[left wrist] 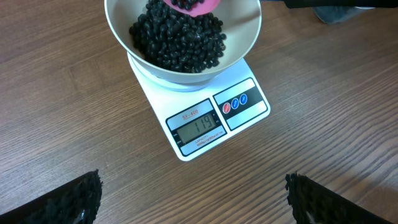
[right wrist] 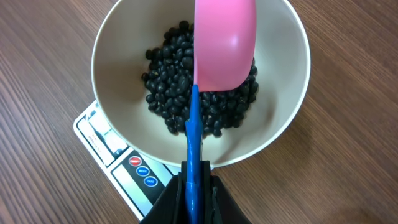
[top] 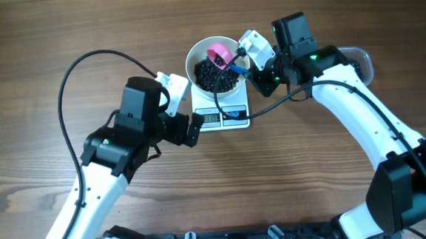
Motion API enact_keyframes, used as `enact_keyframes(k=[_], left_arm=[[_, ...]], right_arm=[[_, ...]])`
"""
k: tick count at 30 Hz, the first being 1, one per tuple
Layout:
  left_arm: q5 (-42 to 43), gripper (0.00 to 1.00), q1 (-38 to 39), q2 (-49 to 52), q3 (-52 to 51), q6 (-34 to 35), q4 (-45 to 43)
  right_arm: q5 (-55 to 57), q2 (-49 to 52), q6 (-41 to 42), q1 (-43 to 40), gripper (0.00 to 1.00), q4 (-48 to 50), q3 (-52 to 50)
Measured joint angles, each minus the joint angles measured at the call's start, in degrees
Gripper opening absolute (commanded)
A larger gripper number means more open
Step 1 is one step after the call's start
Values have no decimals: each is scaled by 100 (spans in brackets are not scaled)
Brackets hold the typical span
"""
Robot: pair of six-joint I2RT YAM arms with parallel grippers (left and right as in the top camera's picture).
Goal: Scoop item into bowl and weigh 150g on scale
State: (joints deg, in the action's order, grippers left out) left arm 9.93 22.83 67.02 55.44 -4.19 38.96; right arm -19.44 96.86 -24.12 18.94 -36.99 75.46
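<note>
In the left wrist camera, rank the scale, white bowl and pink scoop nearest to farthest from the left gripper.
1. The scale, straight ahead of the left gripper.
2. The bowl, sitting on the scale's far end.
3. The pink scoop, over the bowl, at the frame's top edge.

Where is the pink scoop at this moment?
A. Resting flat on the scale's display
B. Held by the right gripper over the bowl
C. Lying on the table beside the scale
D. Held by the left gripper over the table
B: the right gripper is shut on the pink scoop, whose head hangs over the bowl of black beans.
</note>
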Motion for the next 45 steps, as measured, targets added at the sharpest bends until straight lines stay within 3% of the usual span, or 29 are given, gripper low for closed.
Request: enact_keyframes(k=[45], left_arm=[[0,100,0,0,0,0,-2]], right_arm=[[369,-264,-177,120,4,101,0]])
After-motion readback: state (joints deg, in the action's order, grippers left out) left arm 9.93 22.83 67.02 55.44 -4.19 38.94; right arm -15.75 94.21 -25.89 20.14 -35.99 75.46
